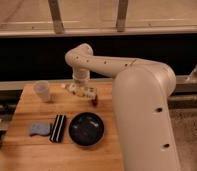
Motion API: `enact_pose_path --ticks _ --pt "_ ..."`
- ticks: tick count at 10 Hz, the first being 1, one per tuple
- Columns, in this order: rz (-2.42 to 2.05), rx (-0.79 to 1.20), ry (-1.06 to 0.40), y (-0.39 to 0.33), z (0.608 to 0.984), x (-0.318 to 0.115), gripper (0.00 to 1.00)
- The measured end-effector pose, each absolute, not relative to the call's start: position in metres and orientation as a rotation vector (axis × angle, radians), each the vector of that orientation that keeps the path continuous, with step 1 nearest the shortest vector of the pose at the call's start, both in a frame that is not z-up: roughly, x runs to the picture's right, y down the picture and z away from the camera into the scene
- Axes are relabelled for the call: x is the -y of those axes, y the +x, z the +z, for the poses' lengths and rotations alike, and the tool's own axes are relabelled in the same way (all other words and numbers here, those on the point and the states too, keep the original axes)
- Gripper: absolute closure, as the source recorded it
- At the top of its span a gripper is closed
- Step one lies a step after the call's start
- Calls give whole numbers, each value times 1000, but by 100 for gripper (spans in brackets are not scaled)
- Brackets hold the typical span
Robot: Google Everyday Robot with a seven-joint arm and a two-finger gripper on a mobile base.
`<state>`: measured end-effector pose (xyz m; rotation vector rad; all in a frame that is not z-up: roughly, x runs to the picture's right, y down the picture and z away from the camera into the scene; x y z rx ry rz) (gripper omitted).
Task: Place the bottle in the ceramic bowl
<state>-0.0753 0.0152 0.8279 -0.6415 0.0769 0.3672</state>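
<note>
Beneath the arm is the cream-white gripper [73, 89].

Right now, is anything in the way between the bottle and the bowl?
Nothing that I can see; a small dark-red object is at the gripper's right end, up off the table. The gripper is in the air, at the table's back.
</note>
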Motion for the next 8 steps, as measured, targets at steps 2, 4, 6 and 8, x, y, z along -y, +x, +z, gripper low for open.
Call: enact_pose_path --ticks 2,4,6,8 --pt "407 -99 -630 -62 815 -21 100" --pt "425 -122 -626 -60 805 -31 100" --pt "430 -128 -651 -69 798 -51 100" --pt "432 -141 -683 -74 792 -72 100"
